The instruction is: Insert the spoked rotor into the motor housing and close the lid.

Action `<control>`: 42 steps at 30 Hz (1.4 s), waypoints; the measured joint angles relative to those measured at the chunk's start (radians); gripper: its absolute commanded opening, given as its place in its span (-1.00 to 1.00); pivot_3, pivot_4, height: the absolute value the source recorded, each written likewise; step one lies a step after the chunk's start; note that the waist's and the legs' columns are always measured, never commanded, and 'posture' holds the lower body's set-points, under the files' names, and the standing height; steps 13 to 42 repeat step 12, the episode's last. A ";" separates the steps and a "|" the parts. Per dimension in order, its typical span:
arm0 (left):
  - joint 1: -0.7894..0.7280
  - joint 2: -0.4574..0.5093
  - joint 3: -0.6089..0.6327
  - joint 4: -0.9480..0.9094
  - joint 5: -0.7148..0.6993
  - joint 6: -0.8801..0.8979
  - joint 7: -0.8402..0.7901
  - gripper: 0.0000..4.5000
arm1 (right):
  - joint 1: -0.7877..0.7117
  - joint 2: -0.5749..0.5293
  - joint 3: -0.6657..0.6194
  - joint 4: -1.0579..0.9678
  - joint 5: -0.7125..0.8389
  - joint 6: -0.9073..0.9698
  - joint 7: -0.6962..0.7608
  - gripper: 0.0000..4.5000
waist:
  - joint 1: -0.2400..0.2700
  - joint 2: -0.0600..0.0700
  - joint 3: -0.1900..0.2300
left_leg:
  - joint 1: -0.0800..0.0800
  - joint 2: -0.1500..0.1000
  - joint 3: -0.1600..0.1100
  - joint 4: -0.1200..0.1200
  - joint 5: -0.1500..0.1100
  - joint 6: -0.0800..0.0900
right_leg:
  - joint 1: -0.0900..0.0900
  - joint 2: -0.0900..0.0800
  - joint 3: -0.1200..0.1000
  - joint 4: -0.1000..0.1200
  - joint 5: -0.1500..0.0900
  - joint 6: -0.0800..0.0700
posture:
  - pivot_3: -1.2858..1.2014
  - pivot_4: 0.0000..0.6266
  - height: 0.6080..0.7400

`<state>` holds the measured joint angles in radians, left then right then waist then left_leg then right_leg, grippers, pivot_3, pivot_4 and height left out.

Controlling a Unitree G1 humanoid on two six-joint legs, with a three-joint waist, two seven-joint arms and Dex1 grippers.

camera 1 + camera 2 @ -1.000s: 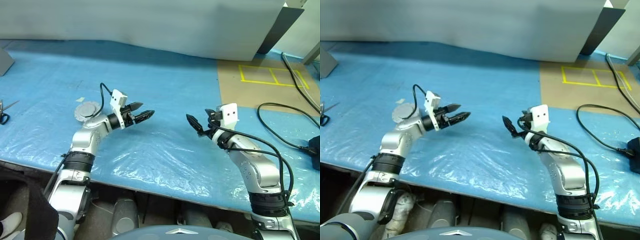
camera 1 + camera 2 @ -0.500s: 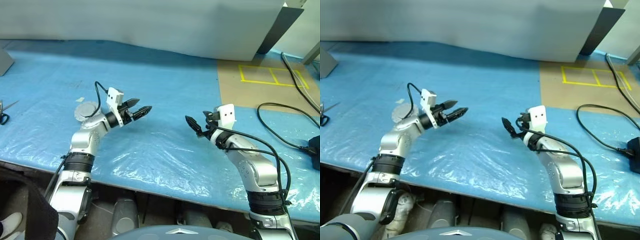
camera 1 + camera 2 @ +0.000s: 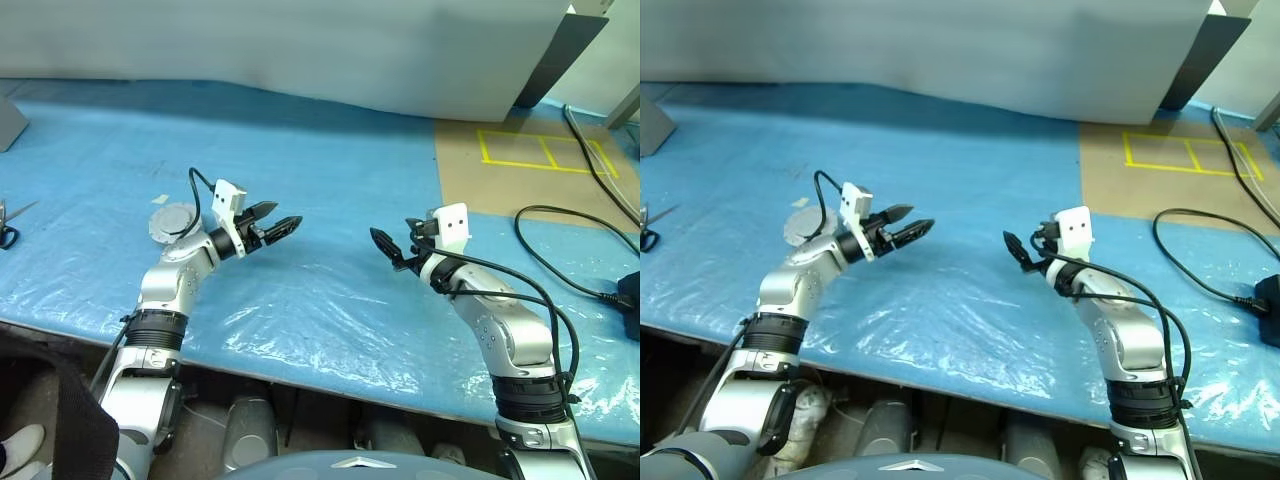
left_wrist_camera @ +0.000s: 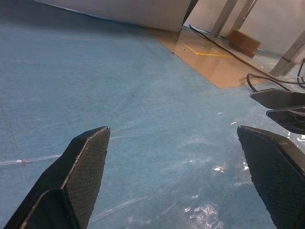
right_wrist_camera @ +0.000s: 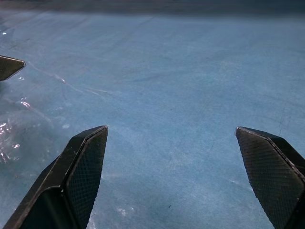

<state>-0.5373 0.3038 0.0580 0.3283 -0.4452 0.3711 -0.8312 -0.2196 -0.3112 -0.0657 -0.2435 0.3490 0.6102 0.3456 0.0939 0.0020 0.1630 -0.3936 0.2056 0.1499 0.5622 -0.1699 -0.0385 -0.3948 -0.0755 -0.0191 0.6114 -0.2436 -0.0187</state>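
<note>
Nearest the camera, low in the head views, both arms reach out over the tabletop [image 3: 330, 170], which is covered in blue plastic sheet that wrinkles and shines along its near edge. The left hand [image 3: 277, 221] sits left of centre, pointing toward the middle of the frame, its two black fingers spread apart with nothing between them. The right hand [image 3: 388, 249] sits right of centre, pointing back toward the left one, its fingers likewise parted and empty. The two hands face each other across a bare patch of sheet, apart and not touching. In the left wrist view the left hand's fingers [image 4: 81, 167] stand wide, with blue sheet between them and the right hand's fingertips at the right edge; in the right wrist view the fingers [image 5: 86, 164] are just as wide, with one tip of the left hand at the left edge.

Just behind the left arm, at middle left, a round grey disc lies flat on the sheet: the lid [image 3: 174, 220], partly hidden by the arm and its cable. I cannot make out its face from here.

At the far left edge, scissors [image 3: 8, 232] lie on the sheet. To the right, a black cable [image 3: 560, 270] loops across it toward a black plug at the right edge.

Farther back on the right, a brown board [image 3: 520, 185] marked with yellow tape [image 3: 545, 152] lies on the tabletop. Behind it all runs a pale grey wall panel [image 3: 300, 50].
</note>
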 measured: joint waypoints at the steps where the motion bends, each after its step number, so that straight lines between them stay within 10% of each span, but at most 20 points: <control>1: -0.001 -0.001 0.000 0.000 0.000 0.000 0.002 1.00 | 0.000 0.000 0.000 0.004 -0.002 0.000 0.000 1.00 | 0.000 0.000 0.000 | 0.000 0.000 0.000 0.000 0.000 0.000 | 0.000 0.000 0.000 0.000 0.000 0.000 | 0.03 -0.52 1.00; 42: -0.012 -0.003 -0.001 0.011 0.016 -0.006 0.008 1.00 | -0.011 0.009 0.010 0.008 -0.014 -0.008 0.003 1.00 | 0.000 0.000 0.000 | 0.000 0.000 0.000 0.000 0.000 0.000 | 0.000 0.000 0.000 0.000 0.000 0.000 | 0.03 -0.52 1.00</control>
